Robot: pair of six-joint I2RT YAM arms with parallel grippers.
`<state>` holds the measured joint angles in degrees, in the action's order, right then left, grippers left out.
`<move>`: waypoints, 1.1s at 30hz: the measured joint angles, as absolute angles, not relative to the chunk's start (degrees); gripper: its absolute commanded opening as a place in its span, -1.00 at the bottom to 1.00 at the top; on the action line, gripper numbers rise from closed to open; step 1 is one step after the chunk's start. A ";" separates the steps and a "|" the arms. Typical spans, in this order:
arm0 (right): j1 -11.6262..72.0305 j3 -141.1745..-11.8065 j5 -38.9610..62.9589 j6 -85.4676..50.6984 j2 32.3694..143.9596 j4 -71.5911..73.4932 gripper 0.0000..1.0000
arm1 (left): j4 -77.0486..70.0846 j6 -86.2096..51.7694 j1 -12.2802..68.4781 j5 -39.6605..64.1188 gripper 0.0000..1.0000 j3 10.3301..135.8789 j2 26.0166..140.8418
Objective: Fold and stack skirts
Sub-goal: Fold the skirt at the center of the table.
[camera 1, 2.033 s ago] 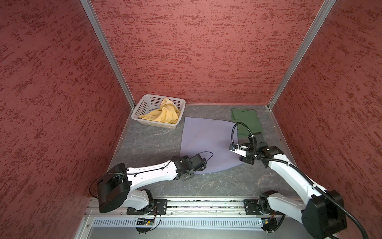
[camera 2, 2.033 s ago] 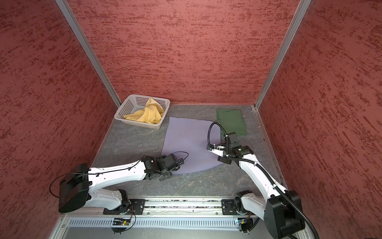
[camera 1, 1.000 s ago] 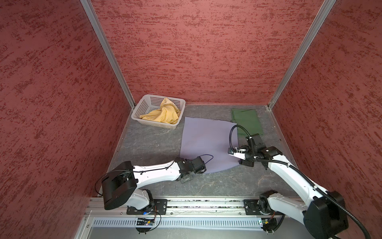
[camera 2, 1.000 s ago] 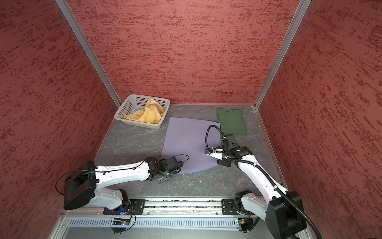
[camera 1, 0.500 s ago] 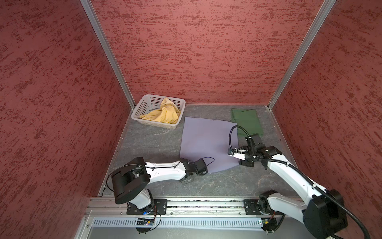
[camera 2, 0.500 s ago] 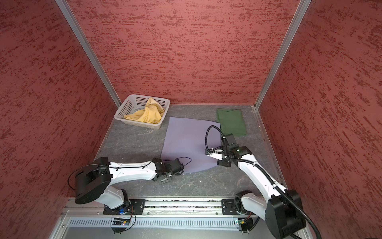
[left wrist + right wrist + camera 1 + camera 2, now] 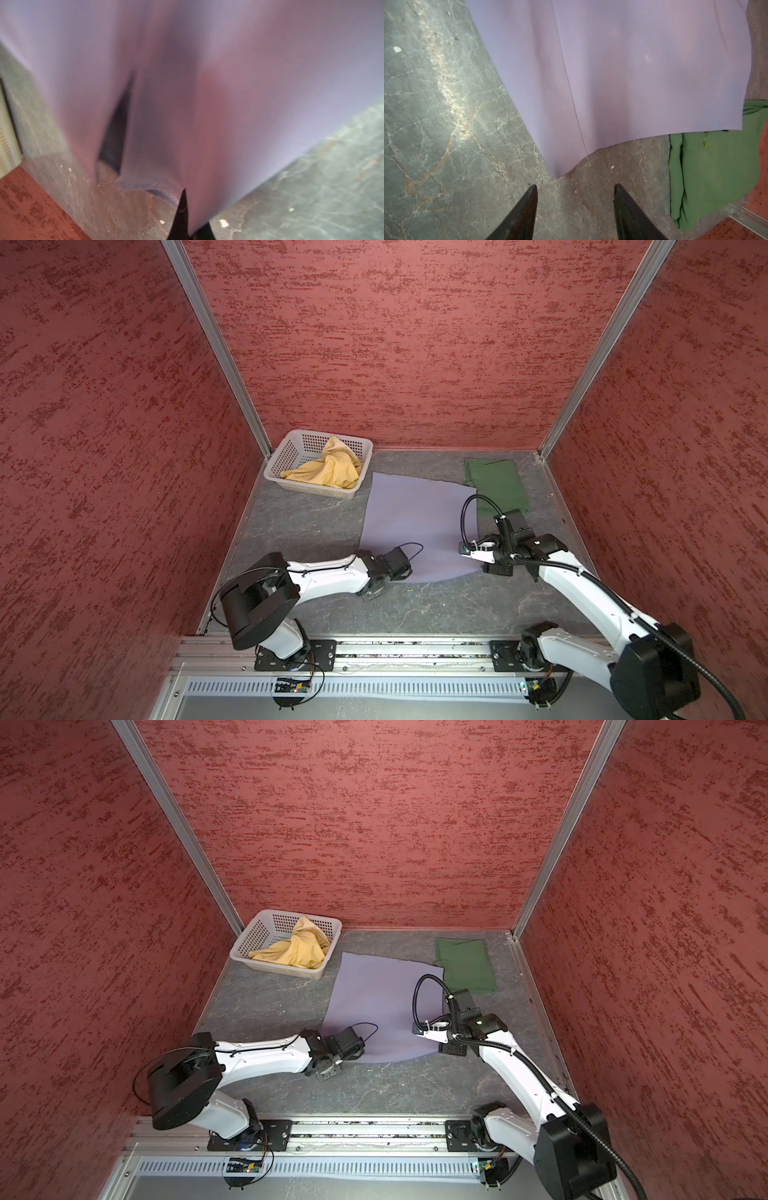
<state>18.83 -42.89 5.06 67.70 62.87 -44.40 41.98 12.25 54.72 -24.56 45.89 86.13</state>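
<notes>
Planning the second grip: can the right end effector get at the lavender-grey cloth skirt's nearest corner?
Probably yes: the right end effector stands open just short of the lavender-grey cloth skirt's corner, only bare tabletop between.

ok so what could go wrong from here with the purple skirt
The left gripper is shut on the near hem of the purple skirt, where the layers gape apart, so it may hold only one layer. The right gripper is open with the skirt's corner ahead of its fingertips, not between them; a lift now would likely skew the cloth. The skirt's far corner meets the folded green skirt, which a pull might drag.
</notes>
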 measured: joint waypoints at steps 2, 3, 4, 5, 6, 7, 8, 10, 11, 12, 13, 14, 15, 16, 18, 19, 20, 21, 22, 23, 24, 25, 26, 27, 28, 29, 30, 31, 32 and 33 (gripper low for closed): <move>19.27 -42.89 5.17 68.86 61.52 -45.08 0.18 | 41.93 12.16 53.21 -24.49 -1.00 46.50 83.37; 19.57 -42.81 5.37 69.49 60.60 -45.32 0.18 | 41.80 12.16 52.75 -24.49 -1.00 46.87 82.00; 19.90 -42.54 5.56 70.00 59.68 -45.30 0.18 | 41.56 12.16 52.51 -24.47 -1.00 47.09 80.99; 20.29 -42.04 5.89 70.52 58.65 -45.28 0.18 | 41.28 12.19 52.31 -24.47 -1.00 47.31 79.99; 20.82 -41.36 6.22 70.91 57.78 -45.28 0.18 | 40.95 12.21 52.25 -24.47 -1.00 47.40 79.29; 21.32 -40.69 6.46 71.16 57.21 -45.23 0.18 | 40.71 12.21 52.16 -24.45 -1.00 47.40 78.91; 21.85 -39.92 6.74 71.26 56.97 -45.21 0.17 | 40.60 12.23 52.07 -24.43 -1.00 47.40 78.76; 22.79 -38.74 7.07 71.40 57.58 -44.95 0.16 | 40.45 12.21 51.99 -24.45 -1.00 47.40 78.85; 23.16 -38.19 7.07 71.42 58.30 -44.62 0.16 | 40.42 12.21 51.83 -24.47 -1.00 47.40 78.96; 23.46 -37.69 7.05 71.42 59.27 -44.10 0.15 | 40.42 12.12 51.59 -24.51 -1.00 47.42 79.20; 23.64 -37.28 7.01 71.40 60.23 -43.48 0.15 | 40.47 11.99 51.31 -24.51 -1.00 47.48 79.55; 23.81 -36.86 6.87 71.40 61.28 -42.74 0.14 | 40.47 11.79 50.87 -24.53 -1.00 47.64 79.99; 23.90 -36.49 6.81 71.35 62.26 -41.85 0.13 | 40.45 11.51 50.41 -24.58 -1.00 47.77 80.36; 23.94 -36.27 6.79 71.29 63.02 -41.17 0.12 | 40.49 11.22 49.91 -24.62 -1.00 47.92 80.66; 24.01 -35.97 6.81 71.00 64.47 -39.53 0.07 | 40.51 10.68 48.51 -24.91 -1.00 48.36 81.21; 24.05 -35.81 6.81 70.91 64.93 -38.57 0.05 | 40.51 10.39 47.88 -24.97 -1.00 48.60 81.41; 24.12 -35.68 6.83 70.87 65.36 -37.67 0.02 | 40.51 10.02 47.00 -24.99 -1.00 48.95 81.58; 24.18 -35.53 6.87 70.83 65.73 -36.77 0.01 | 40.53 9.80 46.26 -24.97 -1.00 49.30 81.73; 24.23 -35.42 6.98 70.83 65.98 -36.16 -0.01 | 40.47 9.67 45.69 -24.91 -1.00 49.58 81.82; 24.27 -35.31 7.16 70.85 66.17 -35.57 -0.03 | 40.42 9.47 44.99 -24.77 -1.00 49.93 82.00; 24.29 -35.16 7.42 70.91 66.24 -34.98 -0.04 | 40.40 9.37 44.31 -24.51 -1.00 50.26 82.19; 24.32 -35.07 7.68 70.98 66.22 -34.74 -0.05 | 40.25 9.28 43.83 -24.34 -1.00 50.50 82.46; 24.32 -34.96 8.12 71.07 66.15 -34.46 -0.07 | 39.94 9.19 43.24 -24.16 -1.00 50.65 82.81; 24.32 -34.89 8.64 71.20 66.04 -34.24 -0.08 | 39.81 9.06 42.85 -24.01 -1.00 50.74 83.13; 24.36 -34.81 9.41 71.26 65.82 -34.09 -0.11 | 39.68 8.88 42.41 -23.81 -1.00 50.87 83.64; 24.36 -34.76 10.24 71.35 65.54 -34.06 -0.13 | 39.48 8.75 41.98 -23.53 -1.00 50.94 84.18; 24.40 -34.76 10.92 71.42 65.34 -34.04 -0.14 | 39.24 8.60 41.56 -23.22 -1.00 50.96 84.73; 24.47 -34.76 11.79 71.44 65.10 -34.02 -0.16 | 39.05 8.45 41.08 -22.92 -1.00 50.98 85.30; 24.56 -34.76 12.49 71.44 65.08 -33.98 -0.18 | 38.89 8.34 40.62 -22.68 -1.00 51.05 85.95; 24.64 -34.76 12.91 71.44 65.19 -33.95 -0.19 | 38.83 8.23 40.23 -22.50 -1.00 51.13 86.61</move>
<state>24.64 -34.76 12.91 71.44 65.19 -33.95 38.83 8.23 40.23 -22.50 51.13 86.61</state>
